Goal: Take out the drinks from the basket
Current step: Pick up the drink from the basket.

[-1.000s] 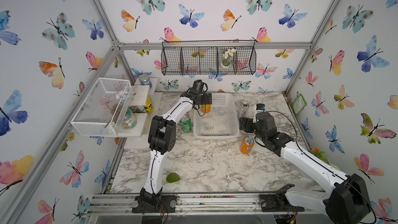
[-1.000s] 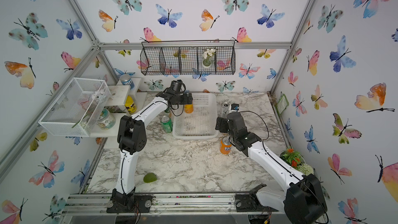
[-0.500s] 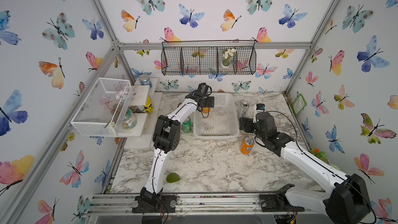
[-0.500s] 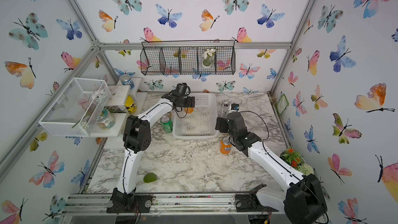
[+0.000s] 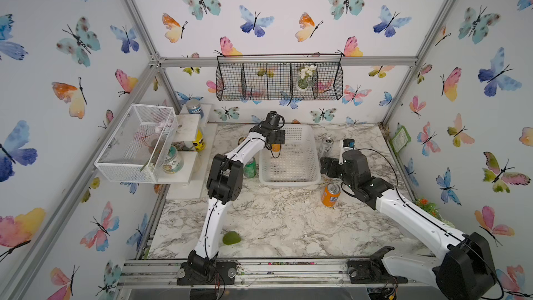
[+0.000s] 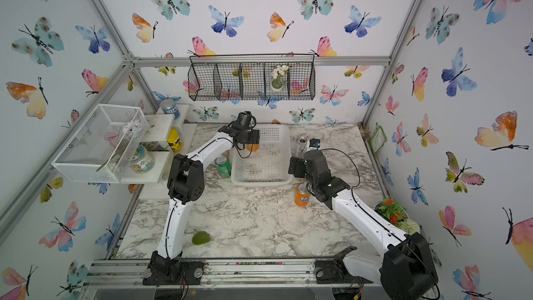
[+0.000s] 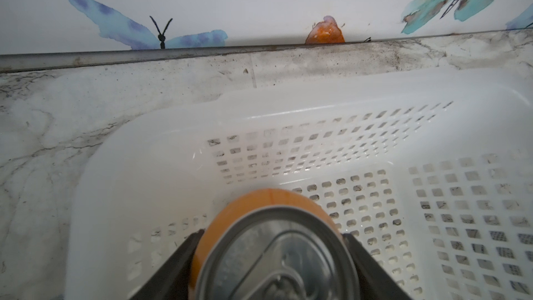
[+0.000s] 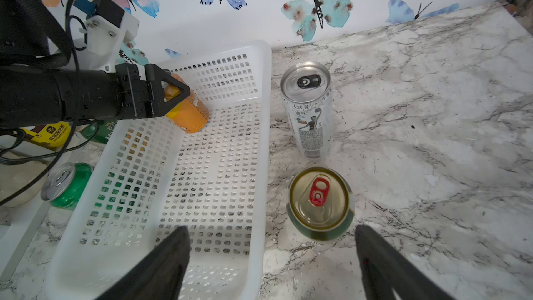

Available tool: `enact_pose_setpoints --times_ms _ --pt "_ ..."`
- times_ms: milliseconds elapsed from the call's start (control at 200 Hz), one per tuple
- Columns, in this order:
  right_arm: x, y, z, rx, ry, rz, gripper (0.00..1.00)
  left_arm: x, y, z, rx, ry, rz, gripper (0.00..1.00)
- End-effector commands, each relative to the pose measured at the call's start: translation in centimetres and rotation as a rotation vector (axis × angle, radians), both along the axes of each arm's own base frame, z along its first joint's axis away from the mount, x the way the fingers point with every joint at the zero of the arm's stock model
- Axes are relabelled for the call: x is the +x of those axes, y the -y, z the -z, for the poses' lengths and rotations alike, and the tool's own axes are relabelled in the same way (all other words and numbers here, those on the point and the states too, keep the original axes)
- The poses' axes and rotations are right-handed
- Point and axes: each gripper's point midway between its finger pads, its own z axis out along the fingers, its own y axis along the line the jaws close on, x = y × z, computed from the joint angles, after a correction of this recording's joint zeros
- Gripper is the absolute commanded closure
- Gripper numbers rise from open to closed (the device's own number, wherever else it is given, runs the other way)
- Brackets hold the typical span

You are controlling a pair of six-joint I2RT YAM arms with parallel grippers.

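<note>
Nearest me, the first orange can (image 5: 330, 194) stands on the marble table (image 5: 274, 226), already out. Just past it my right hand (image 8: 271, 255) hangs with its fingers spread and nothing between them. It is above a gold-topped can (image 8: 318, 203) that stands on the table just beside the basket (image 5: 288, 181). That hand has not moved in the last second.

The tall silver can (image 5: 326, 145) stands farther along the same side of the basket, and a green can (image 5: 249, 167) stands just beside the opposite side.

The basket floor is bare except at its far corner, and that is where the change is. A second ago my left hand (image 7: 271, 243) was coming in with fingers wide. Now they have clamped on the second orange can (image 7: 268, 206) near its top, one finger on each side. The can leans a little, and I judge its base is on or barely off the basket floor, so it is gripped but not out.

It looks like the last drink inside. What remains is lifting it over the rim and setting it on the table.
</note>
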Motion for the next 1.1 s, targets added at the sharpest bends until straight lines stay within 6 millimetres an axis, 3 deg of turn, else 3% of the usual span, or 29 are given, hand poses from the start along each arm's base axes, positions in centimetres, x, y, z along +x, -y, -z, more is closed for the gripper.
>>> enact_pose_setpoints --times_ms 0,165,516,721,751,766,836,1096 --pt "0.5 0.1 -0.3 -0.009 0.016 0.017 0.08 -0.4 -0.8 0.2 0.02 -0.013 -0.021 0.3" --pt "0.5 0.2 -0.4 -0.01 0.016 0.021 0.08 -0.4 -0.6 -2.4 -0.014 0.021 -0.015 0.32" --pt "0.6 0.4 -0.7 -0.013 0.028 0.035 0.07 -2.3 -0.5 -10.6 -0.115 0.114 0.002 0.38" --pt "0.6 0.5 -0.6 -0.013 0.029 0.04 0.08 -5.1 -0.8 -14.3 -0.156 0.145 0.015 0.4" --pt "0.6 0.5 -0.6 -0.013 0.028 0.04 0.08 -5.4 -0.8 -13.9 -0.152 0.135 0.018 0.41" --pt "0.6 0.5 -0.6 -0.014 0.029 0.04 0.08 -5.9 -1.0 -15.3 -0.164 0.156 0.02 0.41" --pt "0.6 0.6 -0.7 -0.013 0.033 0.041 0.07 -7.4 -1.2 -16.5 -0.175 0.164 0.027 0.41" --pt "0.6 0.5 -0.6 -0.006 0.037 0.04 0.07 -12.9 -3.6 -18.6 -0.188 0.178 0.027 0.43"
